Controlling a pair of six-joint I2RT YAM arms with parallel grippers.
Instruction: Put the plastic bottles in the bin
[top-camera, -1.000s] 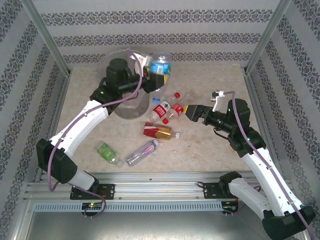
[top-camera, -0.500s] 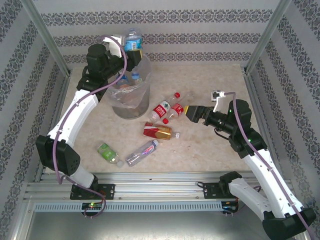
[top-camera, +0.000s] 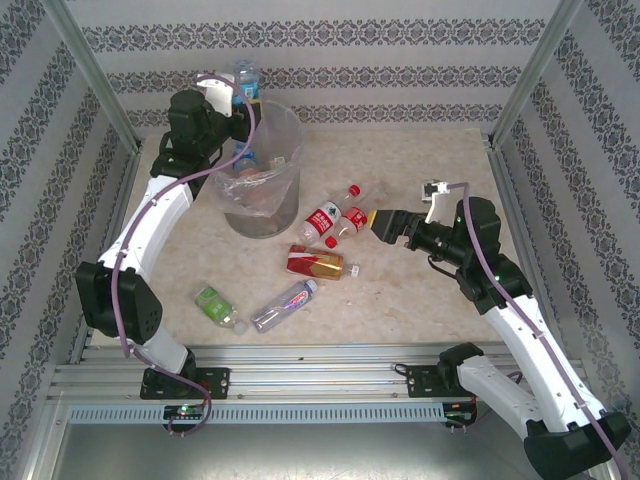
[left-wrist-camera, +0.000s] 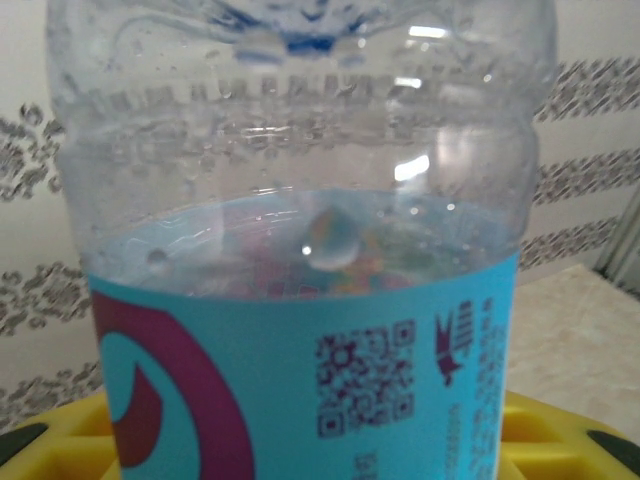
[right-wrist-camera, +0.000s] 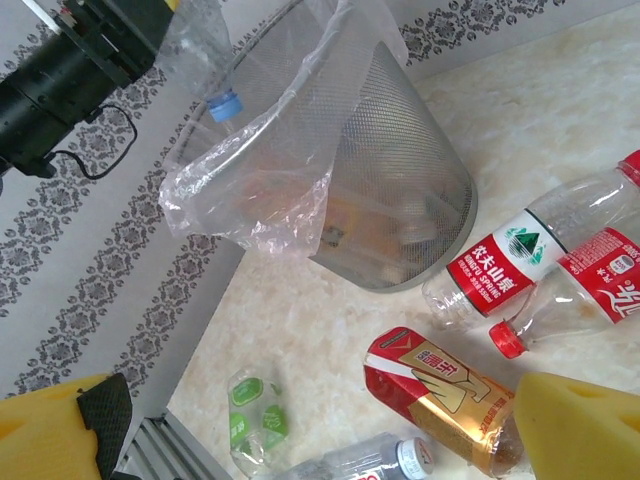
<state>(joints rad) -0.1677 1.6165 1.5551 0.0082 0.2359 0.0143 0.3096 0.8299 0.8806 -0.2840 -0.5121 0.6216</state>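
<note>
- The left gripper (top-camera: 238, 92) is raised at the far-left rim of the bin (top-camera: 291, 150). Its jaws are partly closed and clamped on a blue-labelled bottle (top-camera: 244, 76).
- In the left wrist view this bottle is pressed up close to the lens, clear above its label, with the yellow pads (left-wrist-camera: 560, 428) against it at both lower corners.
- The held bottle hangs over the rim, above the crinkled plastic bag (right-wrist-camera: 250, 200) that lines the bin.
- More bottles (top-camera: 250, 166) lie inside the bin, seen through the bag.
- The bin stands upright at the far left of the table (top-camera: 430, 160).
- Two red-labelled bottles (top-camera: 323, 220) lie side by side just right of the bin, touching each other, with their red caps facing opposite ways.
- A red-and-gold bottle (top-camera: 315, 262) lies on its side just nearer than that pair.
- A green-labelled bottle (top-camera: 215, 303) and a clear bottle with a purple label (top-camera: 283, 303) lie near the front edge, apart from each other.
- The right gripper (top-camera: 377, 220) hovers just right of the red-labelled pair. Its yellow fingertips (right-wrist-camera: 575, 430) are spread wide, holding and touching nothing.
</note>
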